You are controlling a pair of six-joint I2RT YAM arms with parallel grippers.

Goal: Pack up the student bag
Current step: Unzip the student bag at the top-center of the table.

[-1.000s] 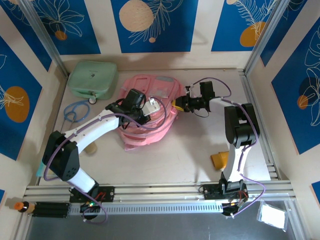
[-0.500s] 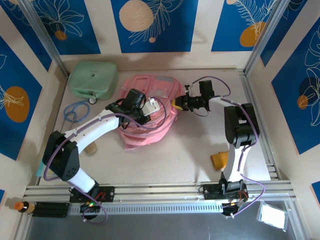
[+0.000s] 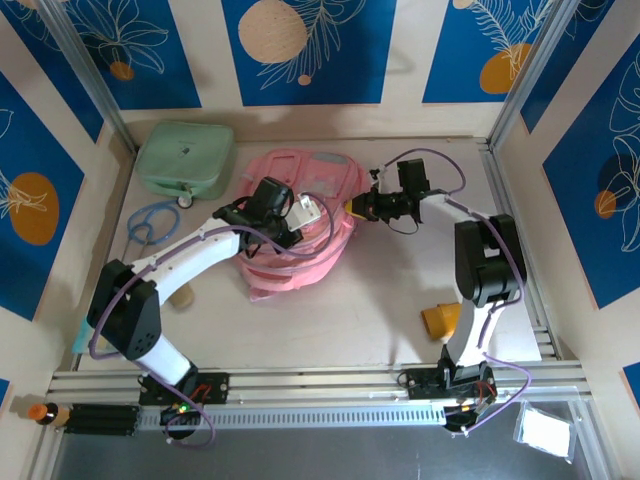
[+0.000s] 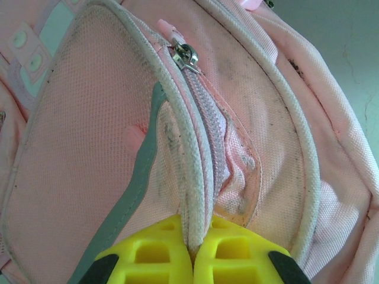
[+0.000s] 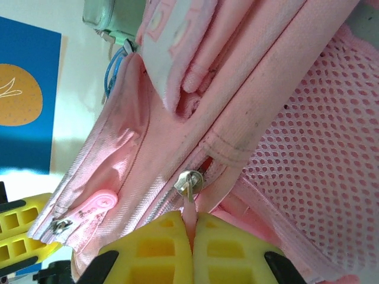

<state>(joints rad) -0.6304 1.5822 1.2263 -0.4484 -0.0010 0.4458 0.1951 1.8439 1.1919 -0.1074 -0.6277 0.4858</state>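
- Nearest the arm bases, an orange object (image 3: 438, 319) lay on the table (image 3: 385, 290), just beside the right arm's lower link.
- The student bag (image 3: 290, 272) lay slumped around the middle of the table, its pink fabric bunched, between the two arms' wrists.
- The left gripper (image 3: 306, 214) reached over the middle of the bag. In the left wrist view its yellow fingers (image 4: 153, 251) were clenched together on the bag's white corded piping (image 4: 190, 171), which ran beside a closed zip.
- A metal slider (image 4: 186, 54) sat farther up that zip, apart from the fingers.
- The right gripper (image 3: 353, 208) sat at the bag's right edge. In the right wrist view its yellow fingers (image 5: 159, 242) were pinched tight on a thin pink zip pull (image 5: 189, 210) hanging from a silver slider, beside pink mesh.
- A blue cord loop (image 3: 148, 222) lay toward the table's left side, well apart from the bag.
- A mint-green case (image 3: 186, 158) rested in the far left corner, near the bag's far end.
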